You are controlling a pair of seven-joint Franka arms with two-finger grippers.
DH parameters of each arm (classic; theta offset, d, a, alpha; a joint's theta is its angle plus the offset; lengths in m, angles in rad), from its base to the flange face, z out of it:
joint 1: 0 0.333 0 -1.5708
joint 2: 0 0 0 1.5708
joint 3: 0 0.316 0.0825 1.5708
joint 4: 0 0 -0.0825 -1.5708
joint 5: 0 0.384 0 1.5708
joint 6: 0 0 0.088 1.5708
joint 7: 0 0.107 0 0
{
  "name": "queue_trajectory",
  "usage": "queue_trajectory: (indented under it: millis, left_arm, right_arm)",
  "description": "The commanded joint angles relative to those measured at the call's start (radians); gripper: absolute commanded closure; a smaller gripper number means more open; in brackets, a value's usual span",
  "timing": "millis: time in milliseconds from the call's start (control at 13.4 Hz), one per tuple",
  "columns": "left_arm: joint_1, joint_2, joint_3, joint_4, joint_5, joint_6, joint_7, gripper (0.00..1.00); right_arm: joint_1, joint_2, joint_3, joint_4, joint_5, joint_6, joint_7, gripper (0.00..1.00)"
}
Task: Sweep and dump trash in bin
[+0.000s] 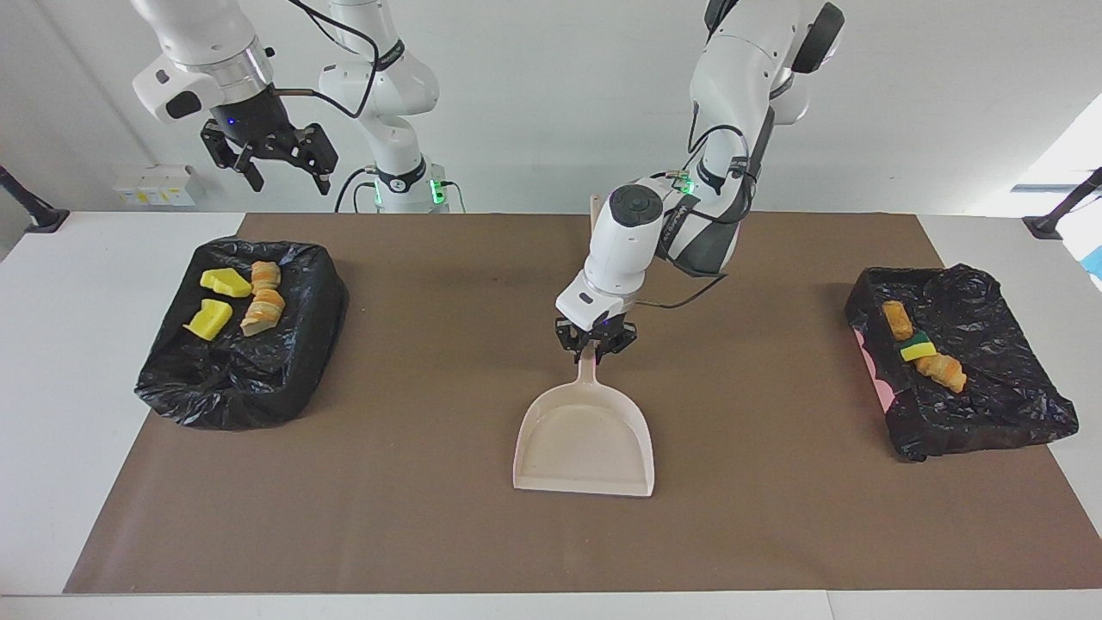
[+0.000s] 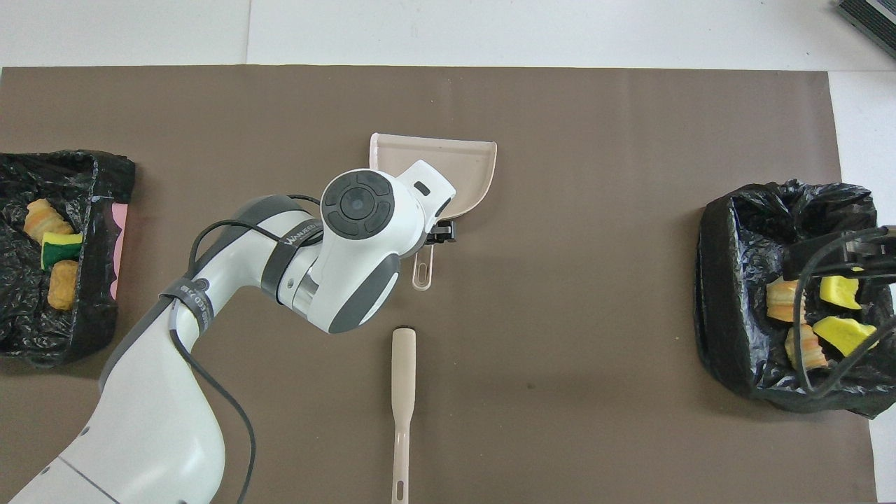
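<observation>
Right gripper (image 1: 280,168): jaws spread, empty, waiting in the air over the black-lined bin (image 1: 318,293) at the right arm's end, which holds four trash scraps (image 1: 237,301). Left gripper (image 1: 596,340): at the handle of the beige dustpan (image 1: 585,439), which lies flat mid-mat; whether it clasps or has let go cannot be told. Advice: free the handle fully, then rise straight up to avoid dragging it. Three more scraps (image 1: 923,353) lie in the second bin (image 1: 990,405), at the left arm's end.

Robotics lab: two white arms (image 1: 732,103) w/ exposed cabling, bolted at a white table (image 1: 77,362) covered by a brown mat (image 1: 430,413); bare white wall, camera-stand feet at table corners, props staged in bag-lined bins (image 1: 250,379).
</observation>
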State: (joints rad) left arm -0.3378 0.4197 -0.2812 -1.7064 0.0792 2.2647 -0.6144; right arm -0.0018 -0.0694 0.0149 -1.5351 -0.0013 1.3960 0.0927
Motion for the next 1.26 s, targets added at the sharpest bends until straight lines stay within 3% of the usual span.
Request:
queue_trajectory:
  millis: [0, 297, 521, 744, 1041, 1190]
  left_arm:
    - [0.071, -0.067, 0.001, -0.009, 0.017, -0.062, -0.007, 0.0]
    - [0.178, -0.116, 0.001, -0.01, 0.021, -0.177, 0.019, 0.0]
    - [0.261, -0.163, 0.001, -0.01, 0.021, -0.252, 0.187, 0.0]
    - [0.357, -0.261, 0.001, -0.007, 0.017, -0.347, 0.368, 0.0]
    - [0.405, -0.366, 0.007, 0.002, 0.011, -0.49, 0.418, 0.0]
    - [0.407, -0.413, 0.011, 0.004, 0.01, -0.62, 0.409, 0.0]
  right_arm:
    - [-0.006, -0.026, -0.003, -0.027, 0.02, 0.001, -0.001, 0.0]
    - [-0.006, -0.032, -0.001, -0.017, 0.014, -0.002, 0.01, 0.0]
    - [-0.004, -0.032, -0.001, -0.017, 0.02, 0.001, 0.002, 0.0]
    - [-0.006, -0.03, -0.001, -0.017, 0.02, 0.003, 0.002, 0.0]
    - [-0.006, -0.03, -0.001, -0.017, 0.02, 0.003, 0.002, 0.0]
    - [-0.006, -0.03, -0.001, -0.017, 0.02, 0.003, 0.002, 0.0]
